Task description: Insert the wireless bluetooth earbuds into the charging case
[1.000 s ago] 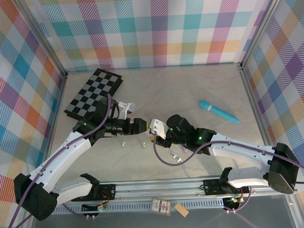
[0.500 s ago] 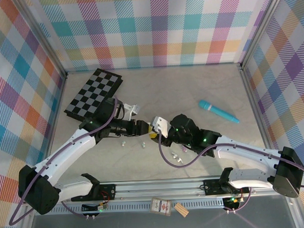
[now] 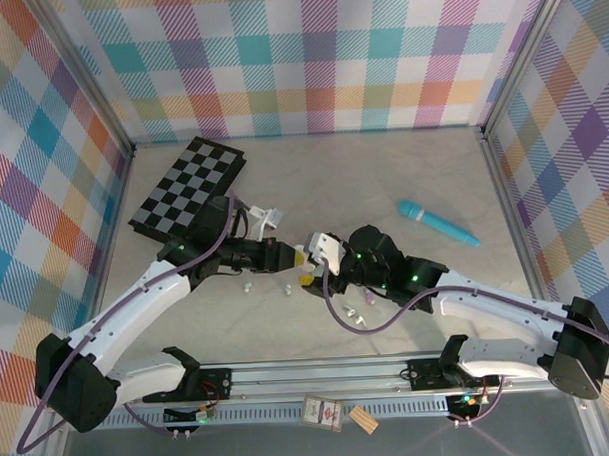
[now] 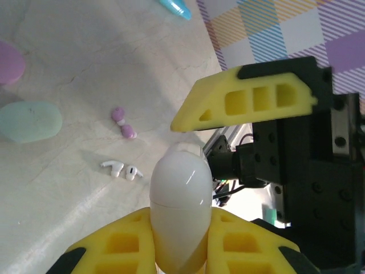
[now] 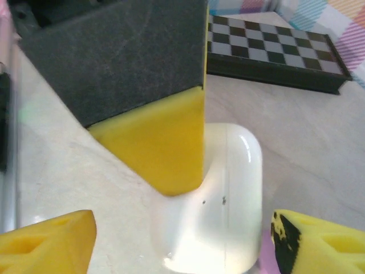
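The white charging case is closed and pinched between the yellow fingers of my left gripper, high above the table at mid-table. My right gripper stands open around the same case, its fingers apart from it. Two white earbuds and two purple earbuds lie loose on the table beyond the case. More small earbuds lie near the front of the grippers.
A pale green case and a purple case lie on the table. A turquoise stick lies at the right, a checkerboard at the back left. A white camera mount sits on the left arm's wrist.
My left gripper has closed onto the white case. My right gripper, which held the case, has opened and let go of it. Both arms shifted slightly.
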Robot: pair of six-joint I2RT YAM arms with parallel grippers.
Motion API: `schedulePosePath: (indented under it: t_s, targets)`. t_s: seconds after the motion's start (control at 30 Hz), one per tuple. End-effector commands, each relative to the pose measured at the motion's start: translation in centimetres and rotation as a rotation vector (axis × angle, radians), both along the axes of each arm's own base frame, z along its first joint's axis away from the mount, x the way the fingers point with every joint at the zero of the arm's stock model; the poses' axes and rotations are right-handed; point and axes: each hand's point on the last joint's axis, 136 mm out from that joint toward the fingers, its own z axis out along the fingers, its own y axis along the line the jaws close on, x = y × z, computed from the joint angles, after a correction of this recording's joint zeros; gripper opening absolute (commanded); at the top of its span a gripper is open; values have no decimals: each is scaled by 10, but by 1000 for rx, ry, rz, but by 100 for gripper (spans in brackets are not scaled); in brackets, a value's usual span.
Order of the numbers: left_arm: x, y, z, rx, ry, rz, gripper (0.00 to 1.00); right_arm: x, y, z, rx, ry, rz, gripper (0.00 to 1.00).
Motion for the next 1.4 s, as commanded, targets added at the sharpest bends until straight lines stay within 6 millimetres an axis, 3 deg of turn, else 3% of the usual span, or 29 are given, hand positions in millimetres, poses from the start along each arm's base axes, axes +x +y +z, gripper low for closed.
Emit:
schedulePosePath:
  t_s: [0.0,0.17,0.27,0.43,0.57,0.93,1.07,1.13,1.23,1.37]
  targets:
    - [-6,-1,30,-82,-281,-82,14,-28,-4,38,117,90,157,87]
    - [-19,-1,57,-180,-636,-192,18,-23,-19,69,245,182,149,91]
    - [-22,-3,62,-186,-780,-247,17,-15,-25,85,308,243,107,91]
    - [-26,-8,73,-214,-929,-310,6,-2,-30,98,358,302,57,90]
    - [-29,-13,79,-256,-955,-342,5,-1,-26,100,362,303,80,87]
    - [-39,-19,83,-298,-929,-377,6,-8,-18,108,381,257,187,28]
    - [-36,-19,78,-277,-916,-366,16,-10,-19,108,365,253,194,16]
    - [-35,-19,74,-254,-905,-365,32,-11,-20,106,342,253,195,15]
    - [-36,-18,66,-217,-900,-384,46,-9,-21,101,290,240,189,12]
    - [-37,-17,57,-177,-884,-410,50,-6,-21,98,241,219,191,10]
